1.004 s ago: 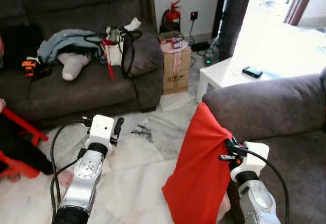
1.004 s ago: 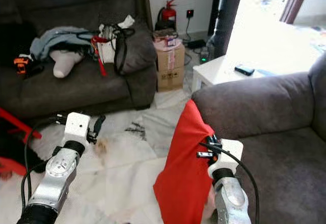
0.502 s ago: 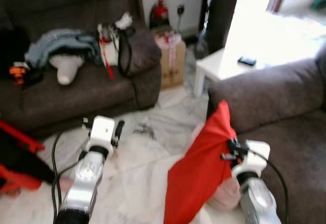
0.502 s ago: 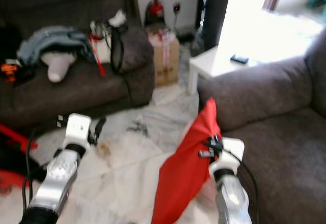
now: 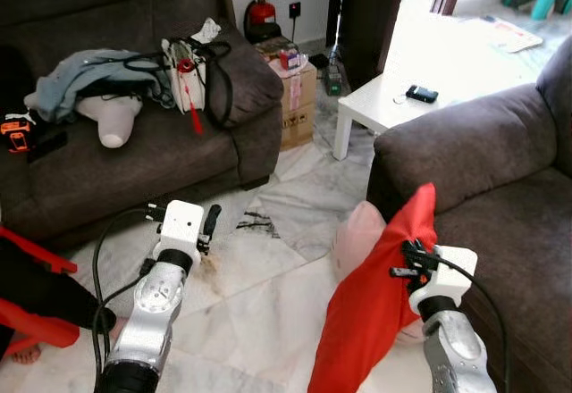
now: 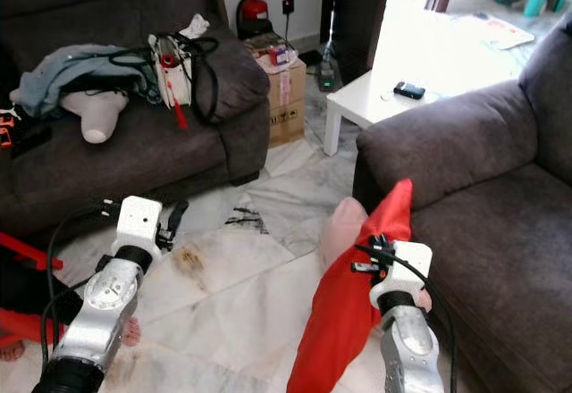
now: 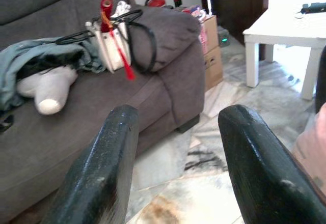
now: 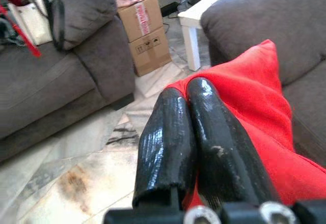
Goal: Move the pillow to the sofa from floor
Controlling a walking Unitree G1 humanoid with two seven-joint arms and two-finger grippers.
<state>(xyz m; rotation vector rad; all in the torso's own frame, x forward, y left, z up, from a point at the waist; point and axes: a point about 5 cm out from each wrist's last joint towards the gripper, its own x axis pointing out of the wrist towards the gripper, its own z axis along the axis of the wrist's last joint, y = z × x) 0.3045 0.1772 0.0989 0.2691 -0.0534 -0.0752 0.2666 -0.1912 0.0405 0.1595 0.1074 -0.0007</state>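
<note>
The red pillow (image 5: 375, 317) is partly lifted off the floor in front of the grey sofa (image 5: 487, 147) on my right, its top corner level with the seat's front edge. A pale pink part (image 5: 357, 237) shows behind its red cover. My right gripper (image 5: 411, 252) is shut on the pillow's upper edge; in the right wrist view the two black fingers (image 8: 173, 127) pinch the red fabric (image 8: 254, 107). My left gripper (image 5: 211, 221) hovers open above the marble floor with nothing between its fingers (image 7: 244, 158).
A dark sofa (image 5: 134, 156) on the left carries clothes, a white bag (image 5: 189, 76) and a pale cushion. A cardboard box (image 5: 298, 98), a fire extinguisher (image 5: 260, 11) and a white table (image 5: 402, 107) with a phone stand behind. A person's foot (image 5: 22, 355) is at bottom left.
The camera has turned, bringing more of the right sofa into view. The pillow, still held by the right gripper, now is tilted and closer to the seat, and its pale pink part has appeared.
</note>
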